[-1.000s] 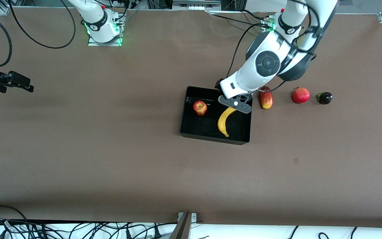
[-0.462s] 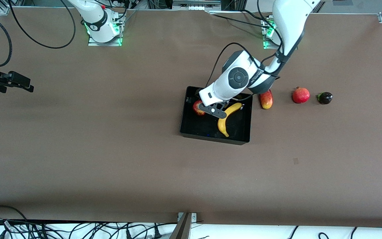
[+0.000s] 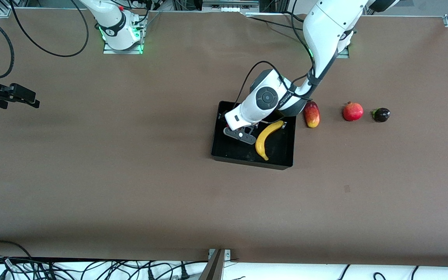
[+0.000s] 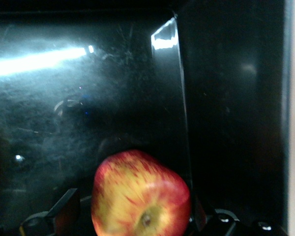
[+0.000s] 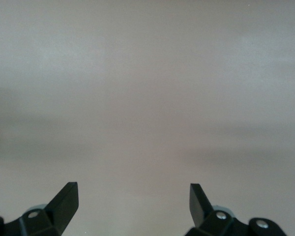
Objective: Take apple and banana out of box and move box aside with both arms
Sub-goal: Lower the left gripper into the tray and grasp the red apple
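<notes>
The black tray (image 3: 224, 152) sits mid-table with the yellow banana (image 3: 265, 138) lying in it. My left gripper (image 3: 240, 135) is down inside the tray and hides the apple in the front view. In the left wrist view the red-and-yellow apple (image 4: 137, 196) sits on the tray floor (image 4: 226, 98) between the fingers of my left gripper (image 4: 132, 209), which is open around it with a small gap showing at one finger (image 4: 65, 209). My right gripper (image 3: 23, 98) waits over bare table at the right arm's end, open and empty (image 5: 133, 201).
Beside the tray toward the left arm's end, a mango-like fruit (image 3: 312, 114), a red pomegranate (image 3: 352, 111) and a dark purple fruit (image 3: 381, 114) stand in a row. Brown table surface lies nearer the front camera.
My left gripper has moved from the banana's stem end across the tray toward the right arm's end and come down around the apple. The right arm has not moved.
</notes>
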